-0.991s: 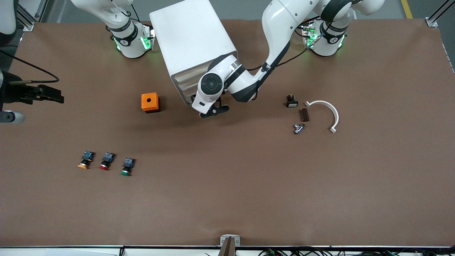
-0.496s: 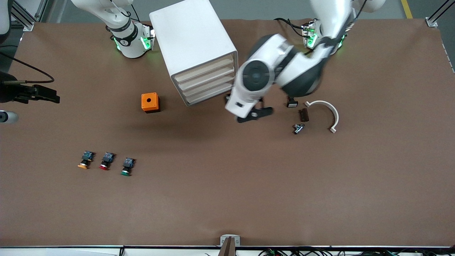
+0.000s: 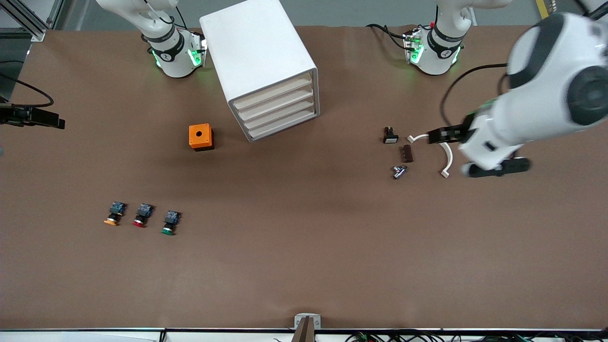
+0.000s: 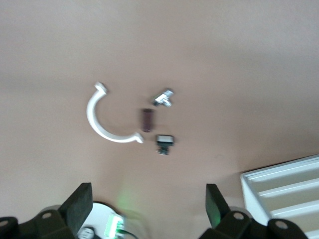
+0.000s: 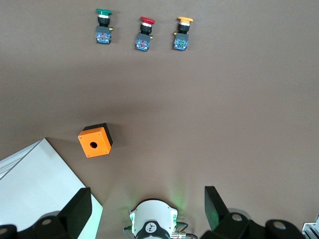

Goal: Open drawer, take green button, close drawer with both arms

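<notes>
Over the desk we see both arms aloft, left end effector and right end effector spread wide; green-capped button untouched, drawers closed.

My table is plain brown, no pattern. The cabinet is white, its 3 drawers cream-fronted. At centre left of the front view sits an orange box with a black hole on top and a black base. In the lower left, 3 buttons lie in a row: orange cap, red cap, green cap, each with a black body and bluish rear. At centre right I see a white arc, a dark brown block, a silver piece and a black part with a white face. My arms are white with black joints; the bases glow green.
</notes>
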`<state>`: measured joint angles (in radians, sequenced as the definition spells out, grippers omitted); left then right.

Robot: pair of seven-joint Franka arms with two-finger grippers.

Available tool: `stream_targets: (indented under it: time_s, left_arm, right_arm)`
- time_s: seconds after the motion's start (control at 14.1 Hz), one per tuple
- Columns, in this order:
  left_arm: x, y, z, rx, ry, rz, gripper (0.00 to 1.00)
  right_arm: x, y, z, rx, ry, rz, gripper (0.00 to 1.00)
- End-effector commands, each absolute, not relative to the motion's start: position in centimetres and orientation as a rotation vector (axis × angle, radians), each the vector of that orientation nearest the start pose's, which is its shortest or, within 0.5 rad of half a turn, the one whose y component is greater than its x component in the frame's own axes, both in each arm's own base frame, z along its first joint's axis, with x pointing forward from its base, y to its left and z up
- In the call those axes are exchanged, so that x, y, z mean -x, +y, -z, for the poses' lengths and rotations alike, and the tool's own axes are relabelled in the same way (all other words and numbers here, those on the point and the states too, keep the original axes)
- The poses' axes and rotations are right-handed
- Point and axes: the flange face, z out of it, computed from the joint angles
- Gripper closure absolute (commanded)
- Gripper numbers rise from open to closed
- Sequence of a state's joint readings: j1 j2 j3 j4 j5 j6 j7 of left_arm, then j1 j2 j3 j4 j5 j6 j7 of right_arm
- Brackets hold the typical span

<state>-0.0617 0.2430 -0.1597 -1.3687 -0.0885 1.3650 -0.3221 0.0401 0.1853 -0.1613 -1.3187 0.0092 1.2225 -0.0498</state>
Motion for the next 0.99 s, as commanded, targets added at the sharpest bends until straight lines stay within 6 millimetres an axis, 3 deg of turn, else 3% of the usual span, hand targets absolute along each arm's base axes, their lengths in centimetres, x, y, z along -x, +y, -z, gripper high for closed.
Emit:
stream_targets:
  time_s: [0.0, 0.14, 0.28, 0.42, 0.57, 0.64, 0.92]
  left_arm:
    - [-57.6, -5.9, -58.7, 3.197, -0.073, -0.342, 0.00]
    - [-57.7, -1.9, -59.7, 3.205, -0.078, -0.238, 0.00]
    - [-56.5, 1.9, -60.4, 3.211, -0.028, -0.126, 0.00]
    - [-55.3, 3.3, -60.1, 3.217, 0.033, -0.013, 0.00]
    - [-56.2, 2.4, -60.3, 3.209, 0.048, 0.089, 0.00]
    - [-57.2, 0.6, -60.5, 3.204, 0.088, 0.133, 0.00]
    - [-58.2, -1.5, -64.0, 3.191, 0.118, 0.252, 0.00]
  right_arm:
    - [-54.5, -5.9, -62.9, 3.108, 0.123, -0.397, 0.00]
    - [-53.8, -5.8, -63.6, 3.114, 0.119, -0.357, 0.00]
    - [-52.8, -5.9, -64.1, 3.118, 0.166, -0.344, 0.00]
    - [-51.9, -5.8, -65.5, 3.123, 0.220, -0.306, 0.00]
    - [-50.8, -5.4, -67.2, 3.124, 0.224, -0.251, 0.00]
    - [-50.7, -5.4, -67.5, 3.125, 0.224, -0.232, 0.00]
    - [-51.2, -4.7, -67.9, 3.120, 0.178, -0.156, 0.00]
